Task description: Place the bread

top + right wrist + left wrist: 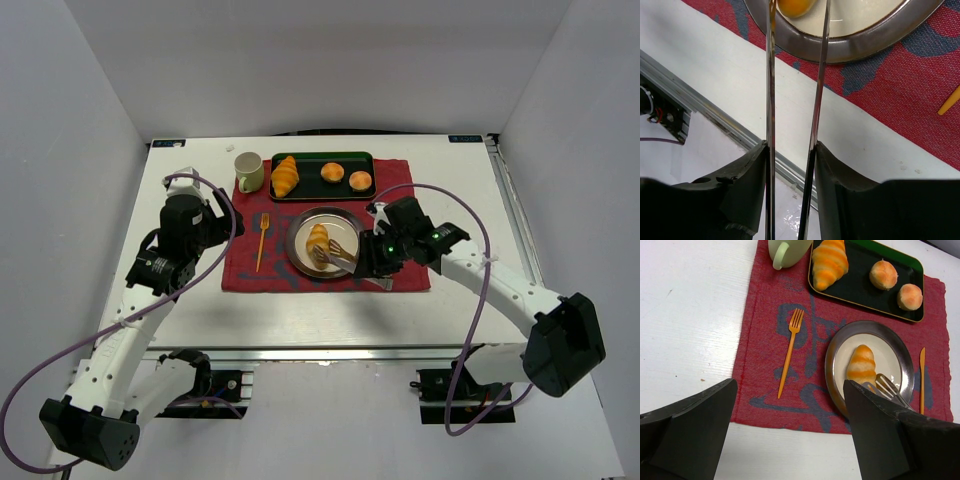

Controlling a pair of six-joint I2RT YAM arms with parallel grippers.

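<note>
The bread [318,238], a slim golden-orange ridged roll, lies on the round metal plate [300,266] in the middle of the red cloth. It also shows in the left wrist view as the bread [861,365] on the plate [832,355]. My right gripper [372,262] is shut on metal tongs [338,253]. The tongs' two arms [771,75] stand apart and run to the plate [855,47], their tips by the near end of the bread [795,5]. My left gripper [790,390] hangs open over the cloth's near left edge, holding nothing.
A black tray [310,190] behind the plate holds a larger croissant [285,175] and two round buns [332,172]. A pale mug [249,171] stands left of it. An orange fork [262,240] lies left of the plate, an orange knife [922,380] right of it.
</note>
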